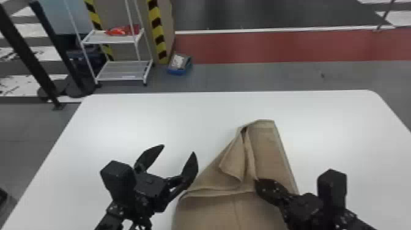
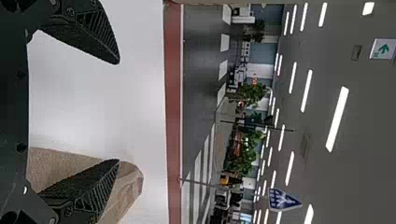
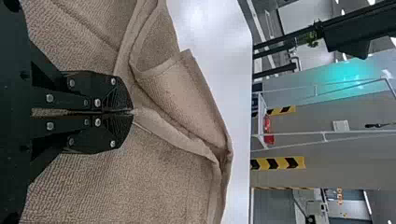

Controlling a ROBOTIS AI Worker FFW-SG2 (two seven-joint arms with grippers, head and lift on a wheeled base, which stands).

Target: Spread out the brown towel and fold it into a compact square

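The brown towel (image 1: 214, 211) lies crumpled on the white table, its far end narrowing to a corner with loose folded layers on top. Left of the towel, my left gripper (image 1: 175, 159) stands open with nothing between its fingers; the left wrist view also has this gripper (image 2: 116, 112) spread, one finger over the towel (image 2: 65, 163). Over the towel's right part is my right gripper (image 1: 257, 182). In the right wrist view the right gripper (image 3: 132, 112) is shut on a folded edge of the towel (image 3: 177, 186).
The white table (image 1: 137, 116) extends around the towel, with its far edge well beyond it. Past the table, a white wire shelf (image 1: 122, 70) and a blue box (image 1: 179, 64) stand on the floor.
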